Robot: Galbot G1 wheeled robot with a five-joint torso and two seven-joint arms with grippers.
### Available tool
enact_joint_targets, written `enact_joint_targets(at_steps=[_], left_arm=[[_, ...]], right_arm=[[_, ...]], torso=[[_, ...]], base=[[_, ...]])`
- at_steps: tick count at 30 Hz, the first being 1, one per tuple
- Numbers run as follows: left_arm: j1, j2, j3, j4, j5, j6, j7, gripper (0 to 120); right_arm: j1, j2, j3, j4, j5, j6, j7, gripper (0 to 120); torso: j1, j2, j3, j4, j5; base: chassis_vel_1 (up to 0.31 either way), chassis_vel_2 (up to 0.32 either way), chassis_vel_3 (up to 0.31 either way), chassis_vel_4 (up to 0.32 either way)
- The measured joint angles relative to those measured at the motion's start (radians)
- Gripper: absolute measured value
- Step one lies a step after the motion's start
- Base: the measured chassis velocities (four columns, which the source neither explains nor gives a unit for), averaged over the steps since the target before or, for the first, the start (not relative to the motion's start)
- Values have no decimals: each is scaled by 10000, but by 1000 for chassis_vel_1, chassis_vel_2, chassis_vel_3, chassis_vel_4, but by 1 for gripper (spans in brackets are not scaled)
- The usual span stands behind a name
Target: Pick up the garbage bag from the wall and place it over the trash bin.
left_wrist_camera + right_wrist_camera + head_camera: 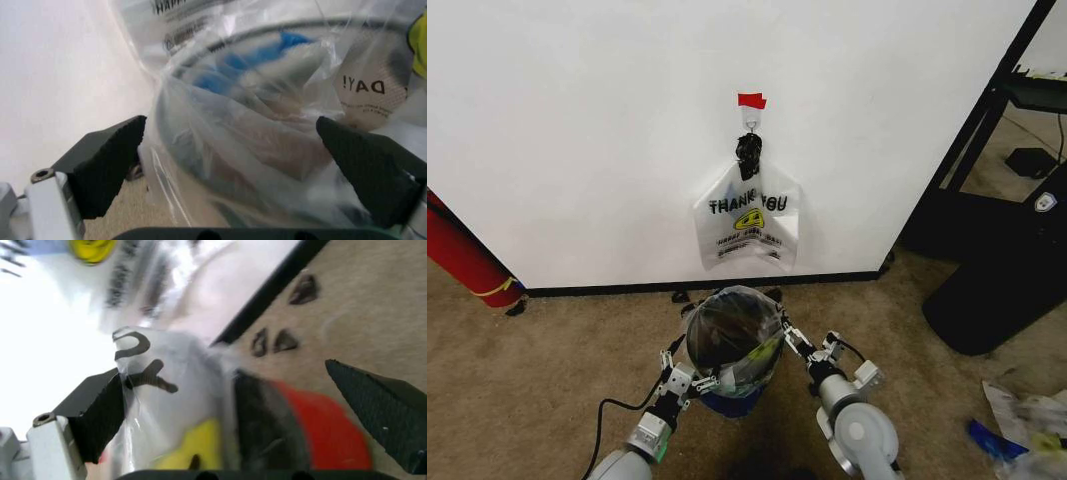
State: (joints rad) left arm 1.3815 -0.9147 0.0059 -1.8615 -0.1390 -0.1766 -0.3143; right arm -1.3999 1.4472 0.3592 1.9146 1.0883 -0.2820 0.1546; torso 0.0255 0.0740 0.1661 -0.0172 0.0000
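The garbage bag (732,340) sat draped over the trash bin (727,398), mouth stretched round the rim, its length running down into the bin. Left claw (689,381) and right claw (805,347) flanked it, both spread wide, plastic between the fingers. Seating looked nearly done; neither claw gripped the bag. Beyond, a similar printed bag (749,222) hung on the wall (577,120).

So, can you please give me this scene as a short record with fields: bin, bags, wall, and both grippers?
trash bin: on carpet near the wall, mouth covered by a clear printed bag
garbage bag: draped over the bin
second bag: hangs on the wall hook
left gripper: open, at the bin's left side
right gripper: open, at the bin's right side
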Motion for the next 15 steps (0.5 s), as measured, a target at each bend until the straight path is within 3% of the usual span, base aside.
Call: enact_joint_targets(at_steps=[7,15], left_arm=[[-46,-21,-6,30,-13,16,-10,100],[87,-60,-326,-381,-112,-26,-81,99]], right_arm=[[-192,-99,112,440,287,-546,-952,100],[-264,-205,200,438,-140,-242,-987,100]], torso=[[0,-1,0,0,0],[0,-1,0,1,0]], base=[[0,0,0,0],[0,0,0,0]])
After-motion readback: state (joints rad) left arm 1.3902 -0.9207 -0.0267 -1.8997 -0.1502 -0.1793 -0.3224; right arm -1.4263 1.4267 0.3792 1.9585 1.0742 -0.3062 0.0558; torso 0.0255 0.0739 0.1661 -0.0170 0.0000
